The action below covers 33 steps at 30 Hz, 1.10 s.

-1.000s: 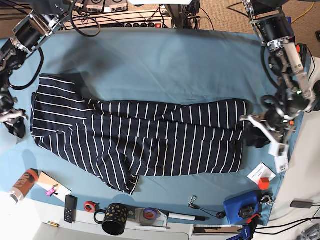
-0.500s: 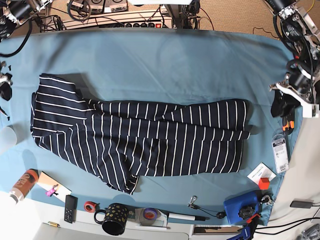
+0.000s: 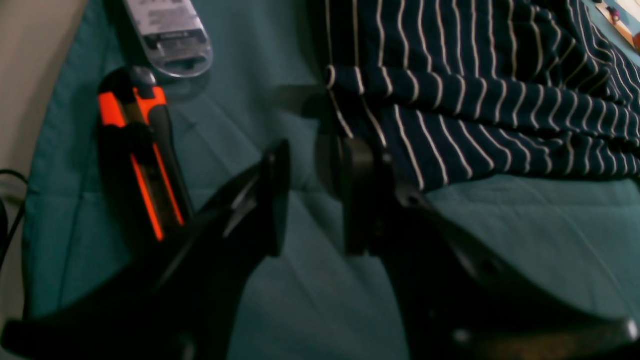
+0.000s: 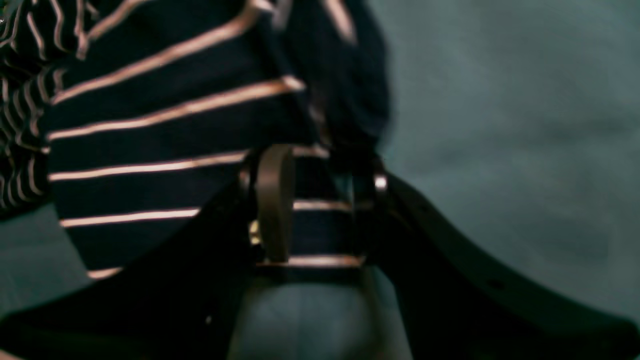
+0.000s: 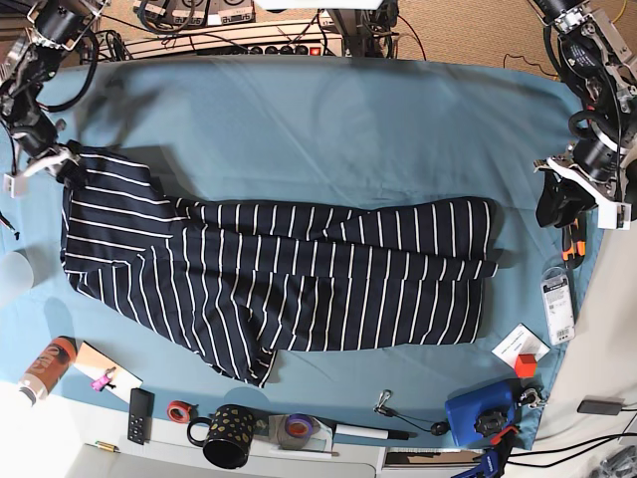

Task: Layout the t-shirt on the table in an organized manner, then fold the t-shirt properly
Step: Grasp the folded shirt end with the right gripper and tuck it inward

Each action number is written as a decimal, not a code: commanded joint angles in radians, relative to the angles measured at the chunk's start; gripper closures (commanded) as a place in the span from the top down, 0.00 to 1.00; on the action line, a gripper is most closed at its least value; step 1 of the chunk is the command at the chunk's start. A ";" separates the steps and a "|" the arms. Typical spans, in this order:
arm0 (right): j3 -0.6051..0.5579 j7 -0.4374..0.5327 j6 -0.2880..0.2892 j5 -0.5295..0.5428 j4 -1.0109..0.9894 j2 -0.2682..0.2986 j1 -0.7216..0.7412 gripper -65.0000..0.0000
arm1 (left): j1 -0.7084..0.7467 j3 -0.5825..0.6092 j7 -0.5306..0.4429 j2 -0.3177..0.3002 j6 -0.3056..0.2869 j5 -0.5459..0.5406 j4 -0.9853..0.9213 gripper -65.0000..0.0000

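Jaws first: right gripper (image 4: 315,205) sits at the shirt (image 5: 279,279) corner, fingers parted above a striped fold of cloth, not yet closed on it as far as the blurry wrist view shows. Base view puts that gripper (image 5: 62,159) at the shirt's far-left top corner, hovering above the fabric.

Left gripper (image 3: 310,195) is parted, a narrow gap between my fingers, only teal cloth visible through it. It grasps nothing. One finger (image 3: 357,195) overlaps the shirt hem in the wrist view; contact or hover, cannot tell. From base, that gripper (image 5: 567,199) hangs near the table's (image 5: 328,129) right edge, apart from the shirt's right end.

Just beside my left fingers lies an orange-and-black cutter (image 3: 135,150), flat on the table, with a clear plastic pack (image 3: 167,35) past it.

Shirt lies flat and long across the table middle, stripes running crosswise, left end wider, right end narrow with a small flap sticking out at its lower right.

Front edge clutter: dotted mug (image 5: 227,436), tape roll (image 5: 179,410), blue box (image 5: 478,410).
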 commanded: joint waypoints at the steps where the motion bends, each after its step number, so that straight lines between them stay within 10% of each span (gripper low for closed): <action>1: -0.004 0.022 0.005 0.013 0.016 0.021 0.008 0.31 | -0.008 -0.003 -0.030 -0.011 -0.007 -0.019 0.018 0.28; 10: -0.013 0.018 0.005 -0.073 0.016 -0.082 0.014 0.31 | -0.008 -0.003 -0.031 -0.011 -0.015 -0.019 0.018 0.28; 15: -0.013 0.018 0.005 -0.069 0.016 -0.082 0.014 0.00 | -0.008 -0.003 -0.033 -0.011 -0.015 -0.020 0.018 0.28; 33: -0.016 -0.064 0.005 0.077 0.021 -0.079 0.403 0.00 | -0.008 -0.003 -0.067 -0.011 -0.015 -0.013 0.018 0.28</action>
